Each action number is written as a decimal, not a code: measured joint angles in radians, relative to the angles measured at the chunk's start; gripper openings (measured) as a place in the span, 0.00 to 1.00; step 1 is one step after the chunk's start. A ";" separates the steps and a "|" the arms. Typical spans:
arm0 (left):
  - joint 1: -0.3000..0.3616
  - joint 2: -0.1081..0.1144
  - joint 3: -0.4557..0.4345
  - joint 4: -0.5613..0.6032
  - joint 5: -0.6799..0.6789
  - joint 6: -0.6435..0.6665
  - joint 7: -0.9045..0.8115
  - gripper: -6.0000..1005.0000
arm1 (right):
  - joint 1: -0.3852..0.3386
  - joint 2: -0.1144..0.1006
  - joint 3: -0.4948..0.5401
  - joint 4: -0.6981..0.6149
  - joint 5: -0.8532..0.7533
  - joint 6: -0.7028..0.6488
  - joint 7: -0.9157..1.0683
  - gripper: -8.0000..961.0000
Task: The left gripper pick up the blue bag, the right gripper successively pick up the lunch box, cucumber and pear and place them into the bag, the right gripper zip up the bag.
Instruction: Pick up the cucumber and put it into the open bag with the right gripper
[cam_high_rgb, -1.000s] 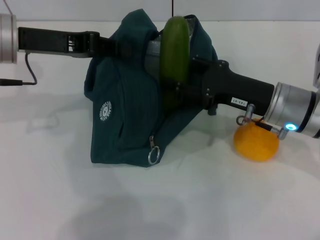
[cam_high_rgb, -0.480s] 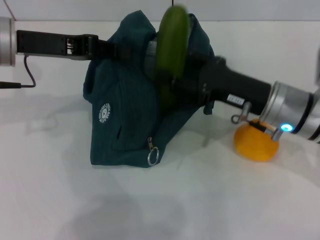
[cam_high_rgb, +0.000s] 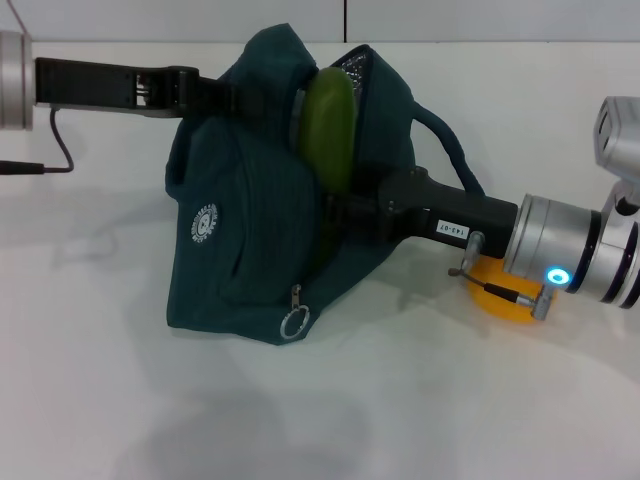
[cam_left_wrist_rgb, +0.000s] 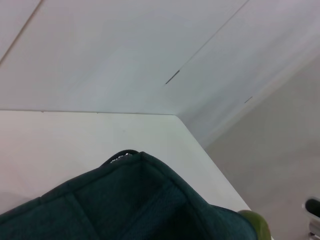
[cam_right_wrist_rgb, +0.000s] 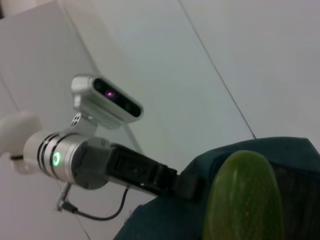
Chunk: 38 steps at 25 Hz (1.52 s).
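The left end effector is gripping the bag at its upper edge on the robot's left side, holding the mouth up and open while the bag's base is resting on the table. The right end effector is reaching in from the bag's right and is closed on the cucumber, gripping it at its lower part; the cucumber is standing nearly upright in the bag's mouth, its top poking out above the rim and its lower end hidden behind the near wall of the bag. Judging by this, the task is about midway: the bag is being held up, the lunch box is nowhere to be seen and is presumably already inside, and the cucumber is going in but is not yet released. The pear is lying on the table just to the right of the bag, mostly hidden under the right arm's wrist, so it is yet to be picked up. The zipper pull is hanging low on the bag's front, and the bag is unzipped, so closing it is left for last. The right wrist view is showing the cucumber's tip close beside the left arm's grip on the bag.
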<state>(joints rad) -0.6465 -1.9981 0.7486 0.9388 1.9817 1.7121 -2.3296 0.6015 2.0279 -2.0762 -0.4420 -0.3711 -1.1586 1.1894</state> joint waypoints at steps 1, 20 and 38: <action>0.001 0.000 0.000 0.000 0.000 0.000 0.000 0.06 | 0.000 0.000 0.000 0.001 0.000 -0.002 0.022 0.70; 0.004 0.003 -0.006 0.000 0.000 0.000 0.003 0.06 | 0.043 -0.014 0.023 0.003 -0.107 -0.028 0.178 0.70; 0.005 0.009 -0.008 -0.005 0.003 -0.004 0.011 0.06 | 0.028 -0.017 0.149 0.027 -0.133 -0.091 0.157 0.76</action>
<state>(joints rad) -0.6415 -1.9894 0.7407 0.9336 1.9846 1.7086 -2.3182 0.6290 2.0106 -1.9270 -0.4149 -0.5036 -1.2500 1.3460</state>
